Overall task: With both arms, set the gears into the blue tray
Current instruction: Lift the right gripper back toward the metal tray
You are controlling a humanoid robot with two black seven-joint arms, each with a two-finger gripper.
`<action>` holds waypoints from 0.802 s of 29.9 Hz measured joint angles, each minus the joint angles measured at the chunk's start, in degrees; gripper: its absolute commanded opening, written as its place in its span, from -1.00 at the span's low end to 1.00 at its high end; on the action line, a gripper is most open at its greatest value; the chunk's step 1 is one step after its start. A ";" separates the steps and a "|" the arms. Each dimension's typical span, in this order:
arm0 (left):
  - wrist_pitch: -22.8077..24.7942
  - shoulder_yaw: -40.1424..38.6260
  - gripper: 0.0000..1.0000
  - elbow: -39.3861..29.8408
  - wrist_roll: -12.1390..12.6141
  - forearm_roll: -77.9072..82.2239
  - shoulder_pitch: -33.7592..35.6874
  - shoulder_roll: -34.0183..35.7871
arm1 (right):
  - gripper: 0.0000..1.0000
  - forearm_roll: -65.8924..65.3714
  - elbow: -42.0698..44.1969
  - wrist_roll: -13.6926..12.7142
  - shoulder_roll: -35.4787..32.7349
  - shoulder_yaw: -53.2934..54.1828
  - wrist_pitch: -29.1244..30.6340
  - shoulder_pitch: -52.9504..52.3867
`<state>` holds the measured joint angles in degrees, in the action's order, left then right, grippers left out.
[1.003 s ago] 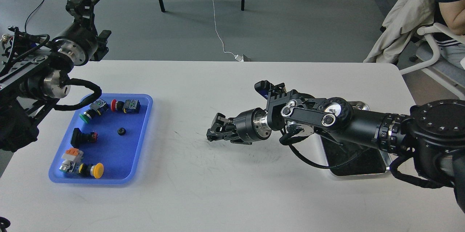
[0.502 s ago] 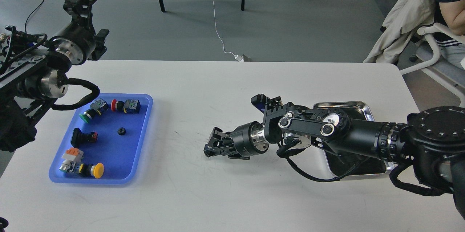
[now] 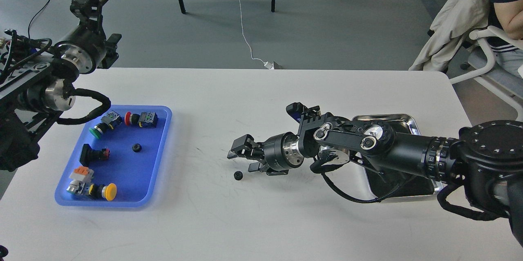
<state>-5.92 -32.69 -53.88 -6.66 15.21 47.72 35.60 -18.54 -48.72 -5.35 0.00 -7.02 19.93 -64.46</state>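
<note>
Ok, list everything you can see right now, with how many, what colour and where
gears: 2, black; one in the blue tray, one on the table by the right claw
push-button switches: 5, green, red, black, yellow and orange-topped, in the blue tray
blue tray: 1, table left
silver tray: 1, table right, under the right arm
white table: 1
left claw: raised off the table's far left
right claw: open, above the table gear
</note>
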 measured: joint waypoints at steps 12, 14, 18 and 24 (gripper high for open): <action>0.61 0.86 0.96 -4.75 0.97 8.36 -0.53 2.64 | 0.92 0.39 -7.91 0.38 -10.95 25.39 1.19 2.08; 0.84 1.50 0.96 -6.81 2.05 9.82 -0.57 3.23 | 0.92 1.82 -11.31 0.68 -17.50 31.58 2.20 5.43; 3.91 3.06 0.96 -10.79 4.32 13.19 -0.58 5.97 | 0.92 8.99 -16.01 0.93 -29.23 47.11 5.88 15.77; 9.33 3.41 0.96 -19.97 4.88 22.86 -0.47 8.51 | 0.93 24.51 -13.47 1.31 -36.75 68.82 8.04 33.48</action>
<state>3.41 -29.28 -73.84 -1.77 38.08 47.25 44.11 5.97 -62.19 -4.04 -36.76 61.80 27.97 -30.98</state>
